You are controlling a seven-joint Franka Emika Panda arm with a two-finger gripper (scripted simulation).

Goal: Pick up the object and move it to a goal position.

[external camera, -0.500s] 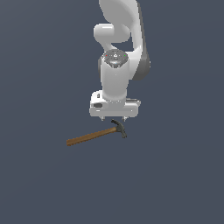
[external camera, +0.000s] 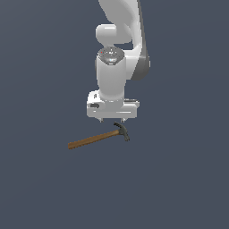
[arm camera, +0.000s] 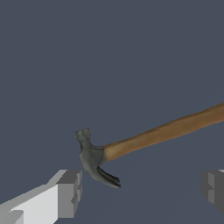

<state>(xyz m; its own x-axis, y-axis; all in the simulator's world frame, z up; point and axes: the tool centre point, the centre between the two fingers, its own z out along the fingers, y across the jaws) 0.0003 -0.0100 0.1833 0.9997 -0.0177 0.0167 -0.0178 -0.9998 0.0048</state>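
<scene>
Brown-handled hammer (external camera: 99,137) lies flat on the dark grey counter (external camera: 40,188), its long axis running from the handle end at the exterior view's left to the dark head (claw included) at the right. Just above the head hovers the tool (external camera: 112,120), fingers (arm camera: 70,192) spread wide, gripping nothing.

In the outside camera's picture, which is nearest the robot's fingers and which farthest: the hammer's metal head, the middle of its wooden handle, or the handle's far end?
1. Metal head: nearest, just below the gripper, slightly toward the exterior view's right.
2. Middle of the handle: farther, lower and toward the exterior view's left.
3. Handle's far end: farthest, at the leftmost tip of the hammer.
</scene>
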